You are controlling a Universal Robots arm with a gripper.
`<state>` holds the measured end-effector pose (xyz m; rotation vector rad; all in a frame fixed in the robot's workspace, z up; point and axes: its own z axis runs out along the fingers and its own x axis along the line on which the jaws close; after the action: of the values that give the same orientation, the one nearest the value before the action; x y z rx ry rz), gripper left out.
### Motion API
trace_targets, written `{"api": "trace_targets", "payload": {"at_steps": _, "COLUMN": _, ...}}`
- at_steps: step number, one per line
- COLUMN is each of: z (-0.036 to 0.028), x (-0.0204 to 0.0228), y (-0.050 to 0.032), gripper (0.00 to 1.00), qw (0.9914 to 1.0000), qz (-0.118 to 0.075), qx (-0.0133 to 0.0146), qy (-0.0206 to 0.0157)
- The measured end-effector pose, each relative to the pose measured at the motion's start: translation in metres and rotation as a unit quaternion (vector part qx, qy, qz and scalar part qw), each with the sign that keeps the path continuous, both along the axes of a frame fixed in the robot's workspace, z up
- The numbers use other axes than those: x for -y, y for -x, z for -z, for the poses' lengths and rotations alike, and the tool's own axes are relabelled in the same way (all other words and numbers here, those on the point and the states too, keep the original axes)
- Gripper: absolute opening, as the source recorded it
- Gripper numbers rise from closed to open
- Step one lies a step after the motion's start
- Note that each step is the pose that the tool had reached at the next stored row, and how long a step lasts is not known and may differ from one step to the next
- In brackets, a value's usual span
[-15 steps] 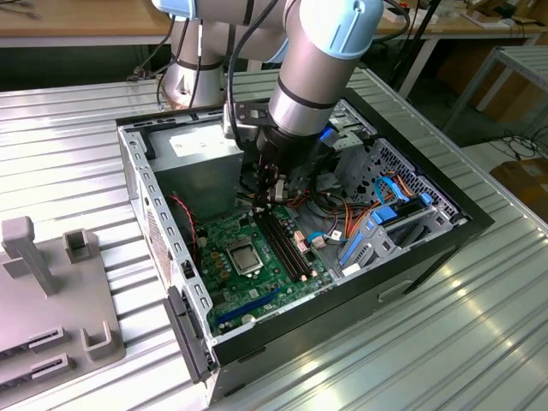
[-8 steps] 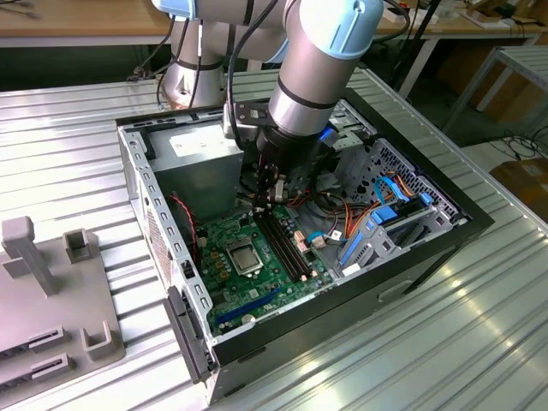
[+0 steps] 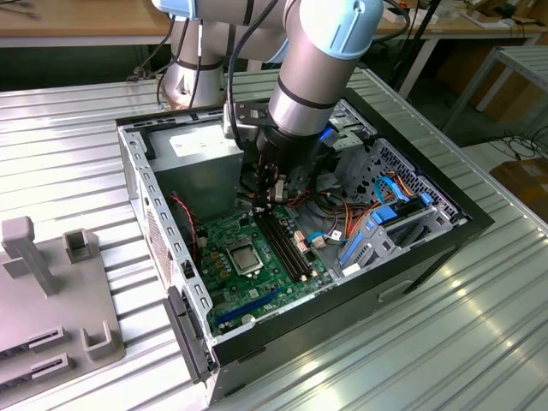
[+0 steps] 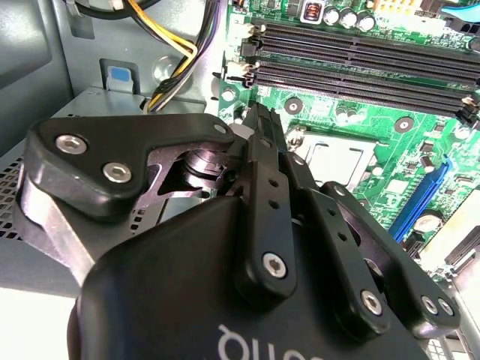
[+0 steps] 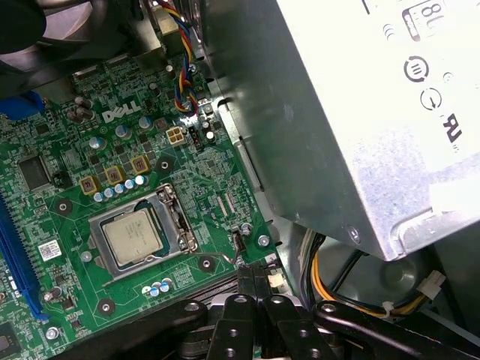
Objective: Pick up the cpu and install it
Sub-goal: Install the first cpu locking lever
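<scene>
Hanging over the open computer case [image 3: 141, 163], the robot arm [image 3: 312, 64] reaches down with its hand [image 3: 272, 199] low inside, just above the green board [image 3: 257, 274] near the long black memory slots [image 3: 282, 244]. In both wrist views the two black fingers [image 5: 255, 289] are pressed flat together with no gap between their tips, and nothing is caught between them. The cpu [image 5: 133, 235] sits flat in its socket on the board, its silver-grey top facing up inside the metal frame [image 5: 180, 221] around it; in the first wrist view it lies a little way off from the fingertips, apart from them. In the exterior view the same chip [image 3: 244, 255] shows as a small grey square in the middle of the board, toward the exterior view's left of the memory slots and clear of the hand. A large silver power supply box [image 5: 345, 112] stands close beside the hand, with yellow and black wires [image 5: 330, 281] running under it. Blue plastic drive brackets [image 3: 377, 227] and orange and blue cables fill the case toward the exterior view's right. The case rests on a ribbed metal counter [image 3: 68, 154], and a grey plastic fixture [image 3: 51, 291] sits on it toward the exterior view's left, well apart from the case opening.
</scene>
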<state>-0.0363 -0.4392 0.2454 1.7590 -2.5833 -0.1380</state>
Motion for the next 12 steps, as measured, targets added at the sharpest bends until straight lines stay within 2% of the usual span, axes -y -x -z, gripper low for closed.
{"api": "trace_targets", "payload": {"at_steps": 3, "z": 0.0004, "x": -0.0021, "y": 0.0001, "gripper": 0.11, "qw": 0.99999, "qz": 0.003, "qx": 0.0000, "qy": -0.0001}}
{"api": "trace_targets", "payload": {"at_steps": 6, "z": 0.0023, "x": -0.0026, "y": 0.0014, "gripper": 0.11, "qw": 0.99993, "qz": 0.012, "qx": 0.0000, "qy": -0.0001}}
{"api": "trace_targets", "payload": {"at_steps": 12, "z": 0.0047, "x": -0.0028, "y": 0.0061, "gripper": 0.11, "qw": 0.99991, "qz": 0.013, "qx": 0.0000, "qy": -0.0004}}
